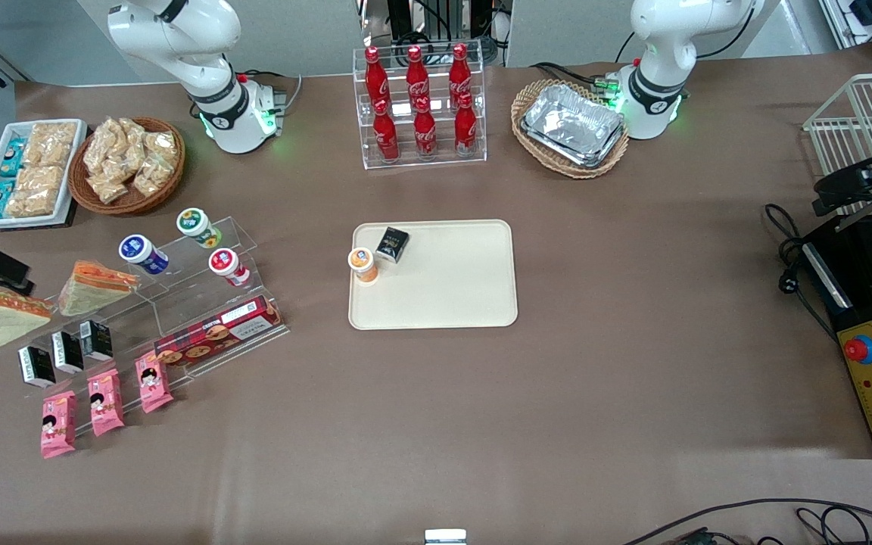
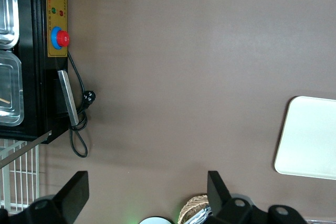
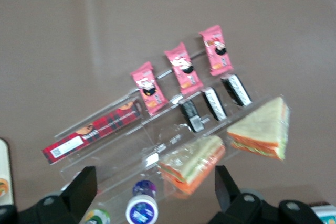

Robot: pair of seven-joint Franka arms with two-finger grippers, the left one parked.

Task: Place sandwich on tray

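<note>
The gripper (image 3: pixel 153 178) hovers above the clear stand (image 1: pixel 250 250), jaws released wide, likely lining up a grasp. The sandwich (image 1: pixel 1 322) lies at the stand's nine o'clock end, well apart from the tray (image 1: pixel 474 299), whose three o'clock half looks bare enough to take it.

My sandwich (image 1: pixel 3 324), a cream-white wrapped wedge with an orange-red edge, lies at the working arm's end, well apart from the flat cream-beige tray (image 1: pixel 451 284); my fingers (image 3: pixel 81 184) hang spread above it.

A brown-covered table (image 1: pixel 557 393) fills the scene under even indoor light.
</note>
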